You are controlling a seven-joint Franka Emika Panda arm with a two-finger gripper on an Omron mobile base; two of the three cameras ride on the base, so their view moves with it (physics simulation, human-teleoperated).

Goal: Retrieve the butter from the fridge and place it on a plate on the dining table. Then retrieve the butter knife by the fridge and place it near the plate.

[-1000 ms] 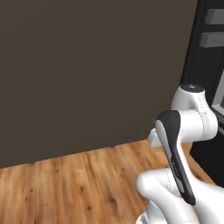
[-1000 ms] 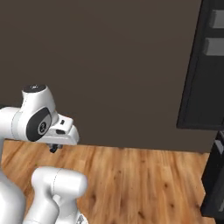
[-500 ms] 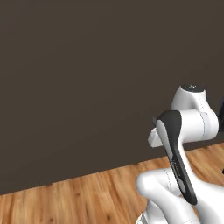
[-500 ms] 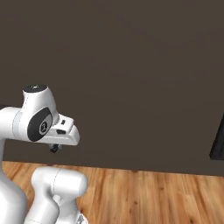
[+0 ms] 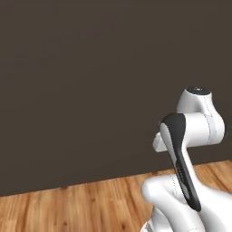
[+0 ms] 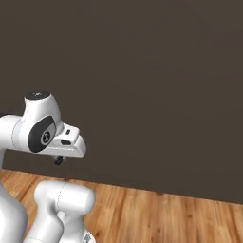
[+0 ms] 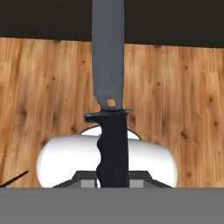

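- Left base view: the white arm point(image 5: 190, 149) rises folded at the lower right, with a dark strip running down one link. Behind it stands a plain dark brown wall point(image 5: 90, 81), and a wooden plank floor point(image 5: 77, 208) runs along the bottom. The fingers themselves cannot be made out from this side, since the arm's own links sit in front of the hand.
- Right base view: the arm is at the lower left, its round joint with a dark cap uppermost, and the white hand sticks out to the right from it. A small dark part hangs under the hand, too small to tell what it is. The same dark wall is behind, and the wooden floor lies below. How the fingers stand cannot be read here.
- Hand view: the butter knife point(image 7: 110, 109) runs straight up the middle of the picture. Its black handle is at the bottom, seated in the gripper point(image 7: 112, 181), and its dark-grey blade points away from the hand, reaching the upper edge. A small round hole sits in the blade just above the black guard. The jaws are drawn in close and pinch the handle near its lower end; the fingertips are mostly hidden behind the handle. The knife hangs in the air, well above the wooden floor seen beyond it, with the foot of the dark wall across the top.
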